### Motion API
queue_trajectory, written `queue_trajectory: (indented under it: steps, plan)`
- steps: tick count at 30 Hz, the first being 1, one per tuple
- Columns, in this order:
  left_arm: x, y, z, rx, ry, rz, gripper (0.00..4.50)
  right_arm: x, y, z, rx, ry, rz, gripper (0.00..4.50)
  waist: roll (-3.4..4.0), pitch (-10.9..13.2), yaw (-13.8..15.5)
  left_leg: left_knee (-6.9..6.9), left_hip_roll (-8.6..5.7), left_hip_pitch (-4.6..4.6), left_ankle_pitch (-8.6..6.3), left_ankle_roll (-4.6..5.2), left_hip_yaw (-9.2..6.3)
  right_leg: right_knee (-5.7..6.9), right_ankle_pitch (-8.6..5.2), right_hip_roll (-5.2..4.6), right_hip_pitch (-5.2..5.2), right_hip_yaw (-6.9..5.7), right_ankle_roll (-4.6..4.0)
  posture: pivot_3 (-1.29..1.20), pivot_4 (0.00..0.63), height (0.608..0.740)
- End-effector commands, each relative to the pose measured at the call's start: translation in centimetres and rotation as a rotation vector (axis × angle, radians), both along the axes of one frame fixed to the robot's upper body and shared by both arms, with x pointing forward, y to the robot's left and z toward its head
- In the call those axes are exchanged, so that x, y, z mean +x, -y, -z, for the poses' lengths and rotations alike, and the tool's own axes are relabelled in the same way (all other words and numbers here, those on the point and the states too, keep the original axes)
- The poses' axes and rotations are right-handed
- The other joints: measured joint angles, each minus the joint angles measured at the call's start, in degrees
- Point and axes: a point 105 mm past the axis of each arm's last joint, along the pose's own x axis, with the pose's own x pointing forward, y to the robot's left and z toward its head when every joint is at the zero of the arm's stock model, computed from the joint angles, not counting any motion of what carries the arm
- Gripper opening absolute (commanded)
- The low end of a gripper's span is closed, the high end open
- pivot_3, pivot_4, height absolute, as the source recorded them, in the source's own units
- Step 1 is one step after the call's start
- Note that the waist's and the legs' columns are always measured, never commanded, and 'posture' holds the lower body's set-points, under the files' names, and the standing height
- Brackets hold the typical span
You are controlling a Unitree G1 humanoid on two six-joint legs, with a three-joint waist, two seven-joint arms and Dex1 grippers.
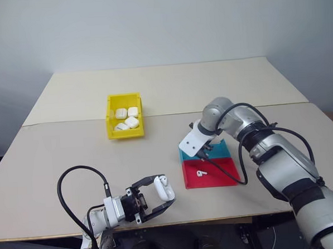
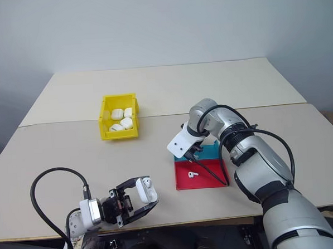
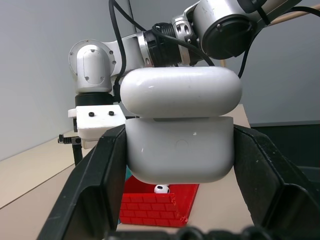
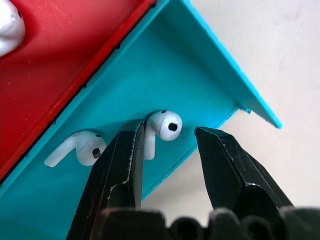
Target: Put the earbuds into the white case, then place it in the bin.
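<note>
My left gripper (image 1: 154, 195) is shut on the white case (image 1: 162, 187) and holds it above the table's front edge with its lid (image 3: 181, 92) hinged open. My right gripper (image 4: 169, 129) points down into the teal tray (image 4: 190, 65) with its fingers open. One of the earbuds (image 4: 164, 125) lies between the fingers, against one of them. A second earbud (image 4: 75, 148) lies beside it in the same tray. A third earbud (image 1: 201, 173) lies in the red tray (image 1: 220, 176). The yellow bin (image 1: 123, 97) stands at the mid left of the table.
Several white cases (image 1: 127, 119) lie inside the bin. The red and teal trays sit side by side, the teal one (image 1: 221, 150) farther from me. Black cables loop from both wrists.
</note>
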Motion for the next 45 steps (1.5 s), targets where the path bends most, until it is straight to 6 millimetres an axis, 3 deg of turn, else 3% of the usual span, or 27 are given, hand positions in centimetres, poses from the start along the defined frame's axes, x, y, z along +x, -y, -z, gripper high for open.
queue_trajectory:
  steps: [1,9,11,25,29,37,45]
  plan:
    - [-0.2,0.1,-0.8,-0.010,0.055,-0.005,2.84,0.1,-0.2,-0.4,-0.001,0.015,-0.016,2.07,0.00,0.00,-0.01,0.00,0.00,0.00,0.00,0.00,0.00,0.00,0.00,0.00,0.00,0.00,0.00,0.00,0.150,0.740]
    - [-0.2,0.1,-0.8,-0.008,0.059,-0.007,2.84,0.2,-0.1,-0.3,-0.013,0.022,-0.023,2.07,0.01,-0.01,-0.01,0.00,0.00,0.04,0.00,0.00,0.00,0.02,0.00,0.00,0.03,0.00,0.00,0.00,0.150,0.740]
    - [-0.1,0.1,-0.9,-0.008,0.060,-0.007,2.84,0.2,-0.1,-0.3,-0.014,0.022,-0.022,1.71,0.01,-0.01,-0.01,0.00,0.00,0.04,0.00,0.00,0.00,0.01,0.00,0.00,0.03,0.00,0.00,0.00,0.150,0.740]
    - [0.0,0.1,-0.9,-0.005,0.066,-0.004,2.84,0.2,0.0,0.0,-0.018,0.022,-0.031,1.71,0.02,-0.01,-0.01,0.00,0.01,0.05,0.00,0.00,0.01,0.02,0.00,0.00,0.03,0.00,-0.01,0.00,0.150,0.740]
    - [0.0,0.1,-0.9,-0.004,0.066,-0.002,2.84,0.2,0.2,0.1,-0.029,0.025,-0.033,0.89,0.02,-0.01,-0.01,0.00,0.01,0.05,0.00,0.00,0.01,0.02,0.00,0.00,0.04,0.00,-0.01,0.00,0.150,0.740]
    - [0.1,0.1,-0.9,-0.002,0.067,0.000,2.84,0.3,0.2,0.1,-0.014,0.029,-0.018,0.89,0.02,-0.01,-0.01,0.00,0.01,0.05,0.00,-0.01,0.01,0.02,0.00,0.00,0.04,0.00,-0.01,0.00,0.150,0.740]
    - [0.3,-0.1,-1.0,-0.001,0.072,-0.004,2.84,0.3,-0.2,-2.4,0.110,0.031,0.032,0.89,0.02,-0.01,0.04,0.00,0.01,0.01,0.00,0.00,0.01,0.02,0.00,0.00,0.00,0.00,-0.01,0.00,0.150,0.740]
